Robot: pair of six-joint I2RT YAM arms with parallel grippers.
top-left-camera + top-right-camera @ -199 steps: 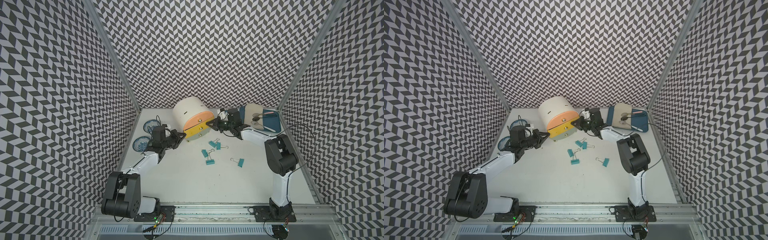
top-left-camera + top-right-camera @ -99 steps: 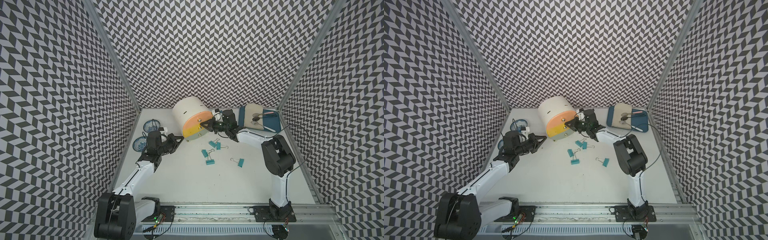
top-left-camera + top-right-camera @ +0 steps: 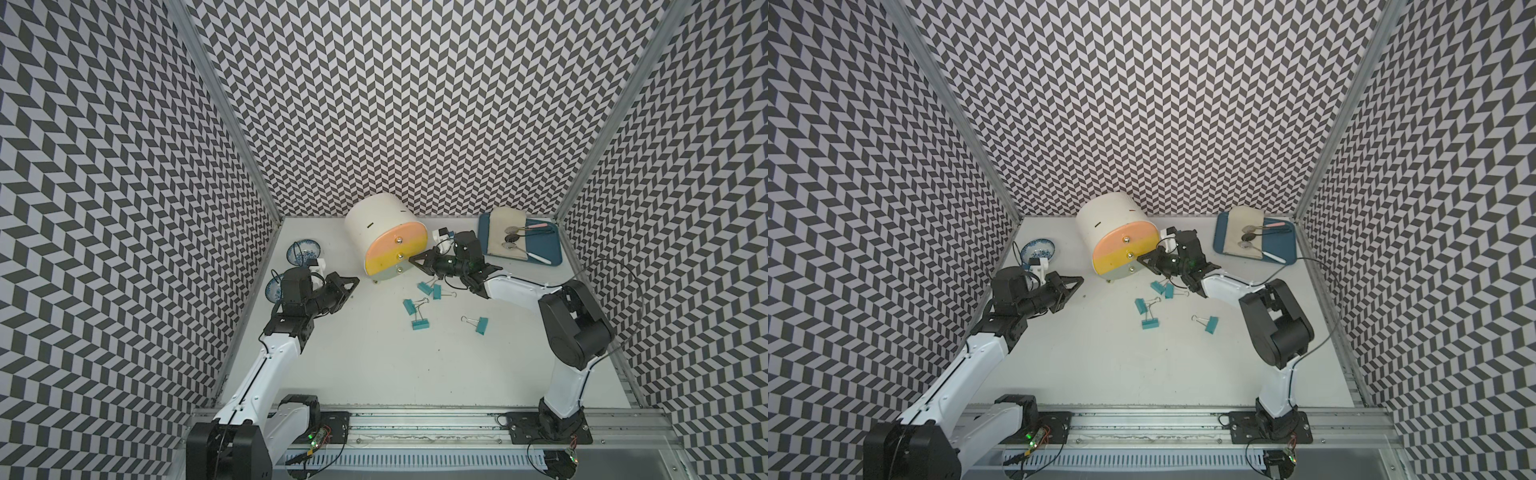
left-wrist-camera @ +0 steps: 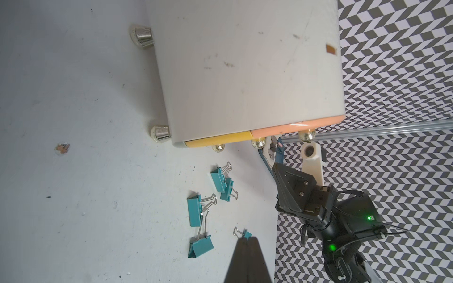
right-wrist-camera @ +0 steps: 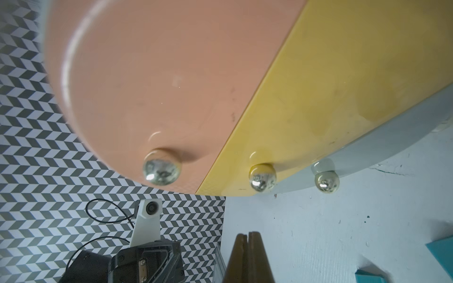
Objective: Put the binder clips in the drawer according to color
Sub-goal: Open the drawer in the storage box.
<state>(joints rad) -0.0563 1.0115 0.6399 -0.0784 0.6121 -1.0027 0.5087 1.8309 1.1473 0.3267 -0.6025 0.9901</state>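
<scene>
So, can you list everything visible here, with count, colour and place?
binder clips: five, teal, loose on the table before the drawer
drawer: one, cream, with salmon, yellow and grey-green fronts shut, back centre
bowls: two, blue-and-white, back left
tray: one, blue, back right
cloth: one, beige, on the tray
spoons: three, on the cloth
table: one, white
left gripper: one, black, shut, empty, left of the drawer
right gripper: one, black, shut, empty, at the drawer's front
</scene>
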